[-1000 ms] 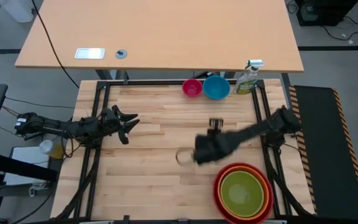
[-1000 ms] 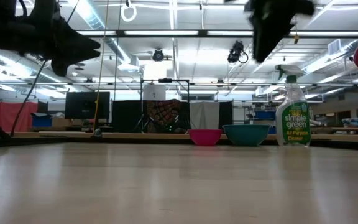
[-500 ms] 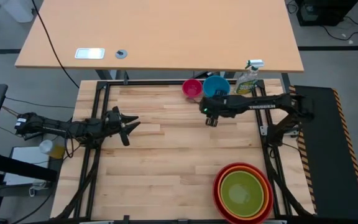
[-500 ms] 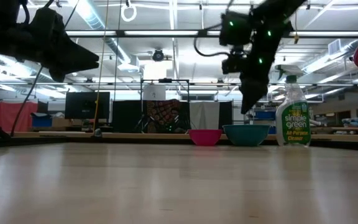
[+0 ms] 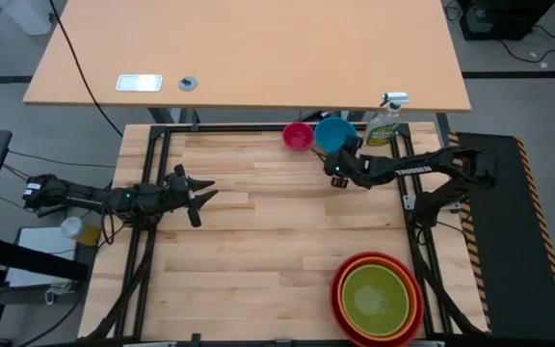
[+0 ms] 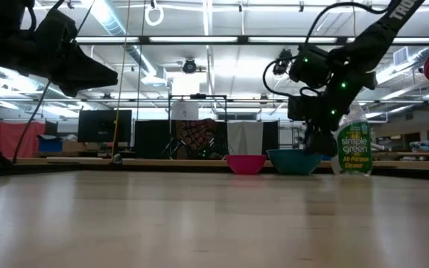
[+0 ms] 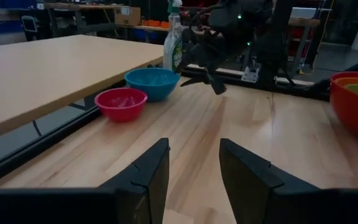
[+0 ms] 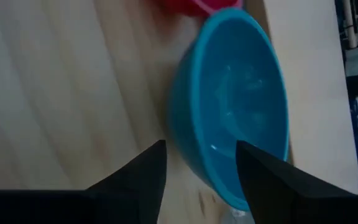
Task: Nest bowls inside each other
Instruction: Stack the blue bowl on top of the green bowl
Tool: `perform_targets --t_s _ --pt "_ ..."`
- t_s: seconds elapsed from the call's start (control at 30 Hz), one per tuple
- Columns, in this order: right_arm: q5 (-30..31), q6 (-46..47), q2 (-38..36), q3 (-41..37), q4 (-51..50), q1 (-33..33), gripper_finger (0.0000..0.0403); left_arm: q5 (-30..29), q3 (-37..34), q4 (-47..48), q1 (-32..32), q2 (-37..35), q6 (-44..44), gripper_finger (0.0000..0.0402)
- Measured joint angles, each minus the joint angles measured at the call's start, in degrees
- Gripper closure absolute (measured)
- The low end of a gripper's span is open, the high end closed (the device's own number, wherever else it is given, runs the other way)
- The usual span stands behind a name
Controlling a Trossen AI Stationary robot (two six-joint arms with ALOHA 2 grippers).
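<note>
At the far edge of the table, a blue bowl and a smaller pink bowl rest side by side on their bases. A lime green bowl sits inside an orange one, which sits inside a red bowl at the near right corner. My right gripper hovers open just on the near side of the blue bowl, slanting down toward it, and touches nothing. My left gripper waits open and level at the table's left side.
A clear spray bottle with a white trigger stands right beside the blue bowl, at the far right corner. A black frame rail runs along the table's far edge, just behind the bowls. Bare wood fills the table's middle.
My right gripper has swung from the table's middle, near the nested stack, toward the far edge. It has sunk and tipped downward, and has ended just in front of the blue bowl. No bowl has moved.
</note>
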State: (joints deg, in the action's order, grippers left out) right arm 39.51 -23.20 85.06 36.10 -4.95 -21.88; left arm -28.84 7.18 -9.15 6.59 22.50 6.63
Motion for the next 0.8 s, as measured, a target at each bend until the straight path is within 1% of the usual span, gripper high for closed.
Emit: perform_targets --t_s 0.07,0.17,0.37,0.47,0.6,0.67,0.73,0.8 --pt "-0.41 -1.35 0.0 -0.13 -0.17 -1.45 0.0216 0.0 0.0 0.0 0.02 0.0 0.0 0.0257" --pt "-2.8 -3.84 0.0 -0.15 -0.1 -3.68 0.0231 0.0 0.0 0.0 0.01 0.0 0.0 0.0257" --pt "-3.78 -5.91 0.0 -0.15 -0.35 -4.94 0.0274 0.0 0.0 0.0 0.0 0.0 0.04 0.0257" --pt "-3.54 -6.35 0.0 -0.15 -0.33 -4.94 0.0307 0.0 0.0 0.0 0.01 0.0 0.09 0.0257" --pt "-3.4 -8.56 0.0 -0.15 -0.33 -4.98 0.0365 0.0 0.0 0.0 0.0 0.0 0.22 0.0257" --pt "-3.42 -9.51 0.0 -0.15 -0.7 -5.01 0.0386 0.0 0.0 0.0 0.01 0.0 0.23 0.0257" --pt "-3.36 -10.33 0.0 -0.13 -1.05 -4.99 0.039 0.0 0.0 -0.01 0.01 0.0 0.22 0.0257" --pt "-3.1 -10.79 0.0 -0.13 -1.3 -4.95 0.0384 0.0 0.0 0.0 0.0 0.0 0.22 0.0257"
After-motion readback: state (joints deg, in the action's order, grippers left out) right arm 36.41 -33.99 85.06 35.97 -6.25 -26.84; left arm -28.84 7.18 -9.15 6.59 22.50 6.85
